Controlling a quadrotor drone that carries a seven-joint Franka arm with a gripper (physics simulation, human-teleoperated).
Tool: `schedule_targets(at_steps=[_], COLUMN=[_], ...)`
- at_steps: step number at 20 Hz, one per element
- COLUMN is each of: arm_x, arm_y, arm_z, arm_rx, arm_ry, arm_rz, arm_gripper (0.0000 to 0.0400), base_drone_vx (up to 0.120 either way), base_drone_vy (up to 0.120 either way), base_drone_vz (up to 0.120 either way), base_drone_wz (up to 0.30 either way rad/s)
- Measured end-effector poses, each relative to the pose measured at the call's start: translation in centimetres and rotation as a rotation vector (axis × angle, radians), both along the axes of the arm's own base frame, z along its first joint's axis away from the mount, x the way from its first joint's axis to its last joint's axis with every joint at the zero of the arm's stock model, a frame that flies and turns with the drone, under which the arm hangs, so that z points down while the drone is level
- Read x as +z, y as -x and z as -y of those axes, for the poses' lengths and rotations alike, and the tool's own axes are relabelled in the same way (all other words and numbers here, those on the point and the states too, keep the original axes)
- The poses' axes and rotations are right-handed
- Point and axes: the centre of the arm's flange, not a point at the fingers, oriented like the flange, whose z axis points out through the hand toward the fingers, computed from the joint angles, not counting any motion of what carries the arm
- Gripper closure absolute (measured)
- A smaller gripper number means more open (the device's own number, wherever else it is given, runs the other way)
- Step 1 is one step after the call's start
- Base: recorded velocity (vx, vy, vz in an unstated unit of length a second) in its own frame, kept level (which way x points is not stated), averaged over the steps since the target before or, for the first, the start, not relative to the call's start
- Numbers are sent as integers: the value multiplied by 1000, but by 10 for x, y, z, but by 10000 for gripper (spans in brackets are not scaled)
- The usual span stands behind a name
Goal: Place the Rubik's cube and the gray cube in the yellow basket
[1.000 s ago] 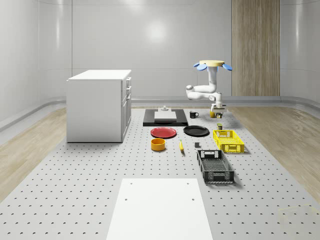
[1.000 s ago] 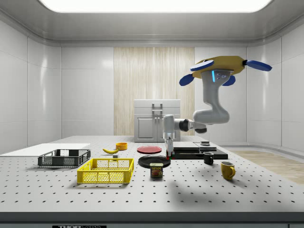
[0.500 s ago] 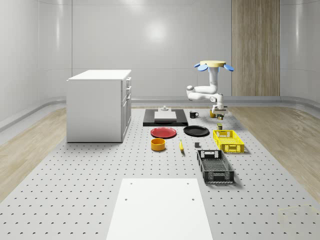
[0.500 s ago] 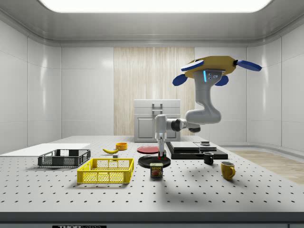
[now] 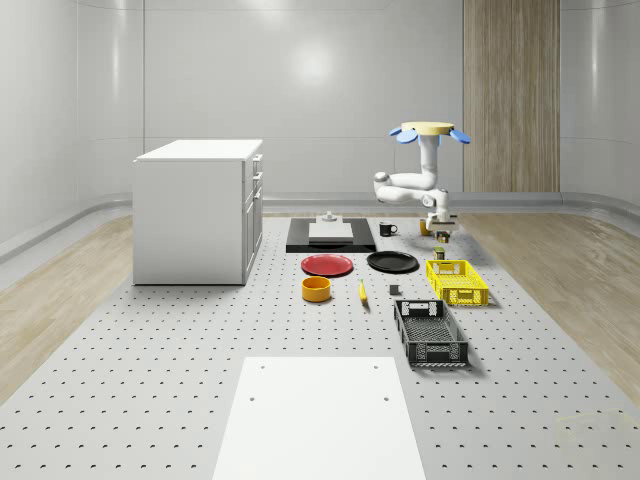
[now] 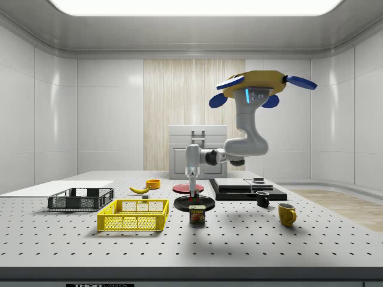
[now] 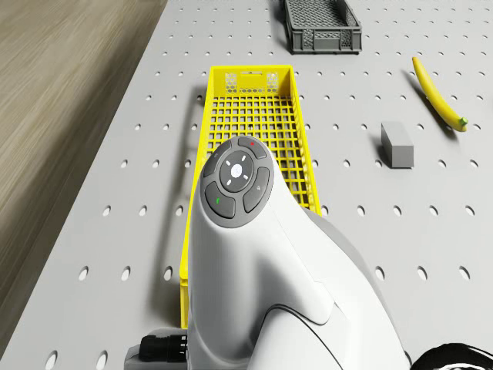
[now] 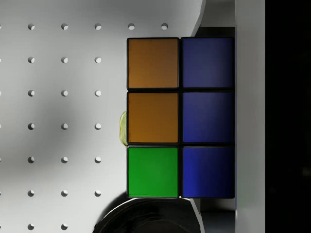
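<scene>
— So, where's the drone (image 6: 258, 84)?
— In the side view I see it hovering above the table (image 6: 335, 239), its gripper (image 6: 192, 192) clamping the Rubik's cube (image 6: 192, 195) over the black plate (image 6: 182, 204).
— Drone view?
— The yellow basket (image 7: 250, 123) and, well apart, the gray cube (image 7: 397, 144).
— Wrist?
— Cube faces up close.

The drone (image 6: 258, 83) had a yellow body and blue rotors; its arm (image 6: 245, 134) was glossy white with grey joints.

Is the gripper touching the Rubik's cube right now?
Touching. In the wrist view the Rubik's cube sits hard against the gripper's finger with no gap; in the side view it hangs off the table at the gripper.
</scene>
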Motion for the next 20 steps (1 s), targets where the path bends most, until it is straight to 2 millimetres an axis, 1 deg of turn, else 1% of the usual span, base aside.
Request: schedule_targets(at_steps=[3, 20], arm_x=[0, 0], arm_y=[0, 0], arm_z=[0, 0], arm_rx=[0, 0], arm_ry=[0, 0], arm_rz=[0, 0], arm_gripper=[75, 75], base_drone_vx=[120, 120], base_drone_vy=[-107, 0], base_drone_vz=[0, 0], base_drone_wz=[0, 0])
